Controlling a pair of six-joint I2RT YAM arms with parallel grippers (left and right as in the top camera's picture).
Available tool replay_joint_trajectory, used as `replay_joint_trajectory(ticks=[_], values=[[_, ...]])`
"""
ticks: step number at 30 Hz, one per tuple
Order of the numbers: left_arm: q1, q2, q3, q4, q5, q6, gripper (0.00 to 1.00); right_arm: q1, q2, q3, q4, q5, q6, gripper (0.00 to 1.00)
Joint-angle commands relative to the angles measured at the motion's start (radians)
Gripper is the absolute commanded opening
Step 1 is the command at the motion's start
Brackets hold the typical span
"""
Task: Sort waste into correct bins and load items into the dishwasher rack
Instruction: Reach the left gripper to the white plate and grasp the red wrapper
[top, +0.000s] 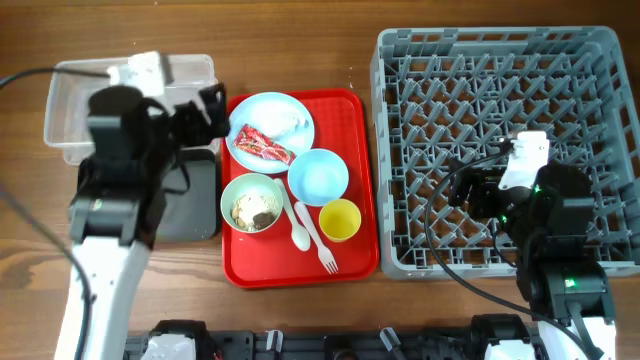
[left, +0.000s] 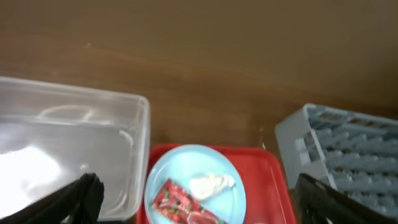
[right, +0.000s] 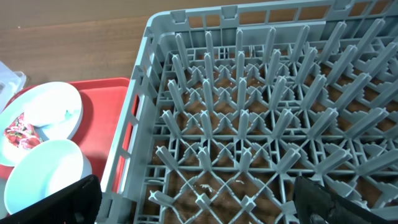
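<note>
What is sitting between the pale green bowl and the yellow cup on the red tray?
In the overhead view, the white plastic spoon and fork lie side by side between the pale green bowl and the yellow cup.

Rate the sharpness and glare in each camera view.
Left wrist: soft all over, with a white glare patch on the clear tub. Right wrist: crisp on the pegs of the dishwasher rack. Overhead: evenly lit, sharp except for the motion-blurred left arm, only soft shadows on the red tray.
</note>
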Motion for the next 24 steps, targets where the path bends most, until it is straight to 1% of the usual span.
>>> replay_joint_trajectory(ticks=[1, 2, 3, 8, 12, 15, 17, 18, 21, 22, 24], values=[[-0.1, 0.166, 0.008, 0.096, 0.021, 0.157, 1.0, -0.005, 0.001, 0.024, 0.002, 0.008, -0.017, 1.0], [-0.123, 0.204, 0.008, 0.12, 0.021, 0.192, 1.0, -0.005, 0.001, 0.024, 0.001, 0.008, -0.018, 1.0], [-0.159, 0.281, 0.008, 0.177, 0.005, 0.229, 1.0, -0.005, 0.001, 0.024, 0.002, 0.008, -0.018, 1.0], [-0.199, 0.536, 0.008, 0.367, -0.001, 0.228, 1.0, -0.005, 0.001, 0.024, -0.005, 0.009, -0.018, 1.0], [-0.199, 0.681, 0.008, 0.384, 0.0, 0.228, 0.99, -0.005, 0.001, 0.024, -0.006, 0.008, -0.018, 1.0], [-0.199, 0.769, 0.008, 0.381, 0.032, 0.227, 0.92, -0.005, 0.001, 0.024, -0.01, 0.009, -0.018, 1.0], [-0.198, 0.796, 0.008, 0.373, 0.033, 0.227, 0.81, -0.005, 0.001, 0.024, -0.01, 0.009, -0.018, 1.0], [-0.199, 0.803, 0.008, 0.369, 0.034, 0.227, 0.71, -0.005, 0.001, 0.024, -0.01, 0.009, -0.018, 1.0], [-0.198, 0.801, 0.008, 0.337, 0.033, 0.22, 0.14, -0.005, 0.001, 0.024, -0.01, 0.009, -0.018, 1.0], [-0.198, 0.791, 0.008, 0.338, 0.033, 0.22, 0.05, -0.005, 0.001, 0.024, -0.01, 0.009, -0.018, 1.0], [-0.198, 0.722, 0.008, 0.335, 0.033, 0.22, 0.04, -0.005, 0.001, 0.024, -0.01, 0.009, -0.018, 1.0]])
